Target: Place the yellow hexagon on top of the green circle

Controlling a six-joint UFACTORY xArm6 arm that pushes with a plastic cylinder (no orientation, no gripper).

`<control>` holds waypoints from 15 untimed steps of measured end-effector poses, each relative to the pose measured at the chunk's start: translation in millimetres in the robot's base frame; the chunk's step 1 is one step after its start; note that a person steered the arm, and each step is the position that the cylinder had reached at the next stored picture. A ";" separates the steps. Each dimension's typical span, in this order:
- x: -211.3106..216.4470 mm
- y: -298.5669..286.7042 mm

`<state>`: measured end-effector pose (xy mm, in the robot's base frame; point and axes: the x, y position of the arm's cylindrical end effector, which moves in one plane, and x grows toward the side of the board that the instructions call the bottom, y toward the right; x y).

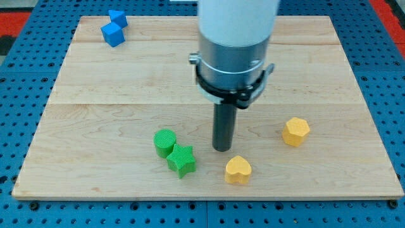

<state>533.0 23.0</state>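
hexagon [295, 132] looks light, rigid, probably slides easy on bench [126, 82]; push its right face toward circle [164, 142]; my tip [222, 149] between them; end effector plain rod, no jaws, holding nothing

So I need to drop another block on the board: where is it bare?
Bare: the middle band between the blue blocks and green circle, and the top right above the yellow hexagon. Crowded: bottom centre, where my tip stands between green star and yellow heart.

My tip [222, 149] between green star [181, 160] and yellow heart [238, 170], yellow hexagon [295, 132] apart.
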 end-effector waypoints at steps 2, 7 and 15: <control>9.1 135.8; 25.5 92.1; -152.8 -25.8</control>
<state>380.2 -2.7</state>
